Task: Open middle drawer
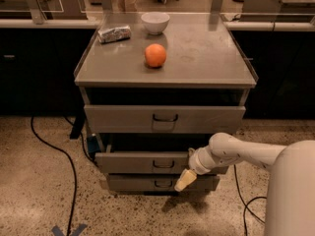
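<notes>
The claw (186,180), whether open or closed I cannot tell, hangs off the handle (163,164), near and right of the middle drawer (128,162), which seems only partly out, so most of the pull likely remains.

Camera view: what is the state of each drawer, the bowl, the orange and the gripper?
Middle drawer: handle free; how far open, cannot tell.
Top drawer: shut.
Bottom drawer: same doubt.
Bowl: upright.
Orange: whole, on the cabinet top.
Gripper: low, below and right of that handle.
</notes>
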{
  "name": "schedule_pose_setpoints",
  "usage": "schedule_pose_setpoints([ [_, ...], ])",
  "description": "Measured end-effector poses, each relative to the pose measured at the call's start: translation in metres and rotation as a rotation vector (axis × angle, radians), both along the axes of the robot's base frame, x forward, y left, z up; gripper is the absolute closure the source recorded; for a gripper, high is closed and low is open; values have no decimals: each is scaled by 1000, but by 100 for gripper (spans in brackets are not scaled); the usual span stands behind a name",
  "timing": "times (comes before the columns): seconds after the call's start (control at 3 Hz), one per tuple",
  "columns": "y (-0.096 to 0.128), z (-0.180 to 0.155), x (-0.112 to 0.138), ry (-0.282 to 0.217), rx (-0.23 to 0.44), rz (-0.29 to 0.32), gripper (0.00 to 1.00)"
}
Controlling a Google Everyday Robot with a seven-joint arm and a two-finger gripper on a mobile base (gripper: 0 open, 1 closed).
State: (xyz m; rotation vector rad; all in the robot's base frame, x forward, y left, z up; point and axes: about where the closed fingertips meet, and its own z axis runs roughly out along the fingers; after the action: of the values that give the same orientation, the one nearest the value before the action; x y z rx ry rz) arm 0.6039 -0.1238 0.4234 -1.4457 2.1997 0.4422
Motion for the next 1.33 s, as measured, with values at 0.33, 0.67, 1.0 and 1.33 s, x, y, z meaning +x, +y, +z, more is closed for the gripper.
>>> schedule_pose_setpoints([
  [0.33, 9, -6, -5, 13, -6, 31, 0],
  [0.67, 9, -6, -18, 28, -17, 56, 0],
  [1.0, 9, -5, -18, 28, -17, 56, 0],
  [1.33, -1, 5, -67, 66, 3, 57, 0],
])
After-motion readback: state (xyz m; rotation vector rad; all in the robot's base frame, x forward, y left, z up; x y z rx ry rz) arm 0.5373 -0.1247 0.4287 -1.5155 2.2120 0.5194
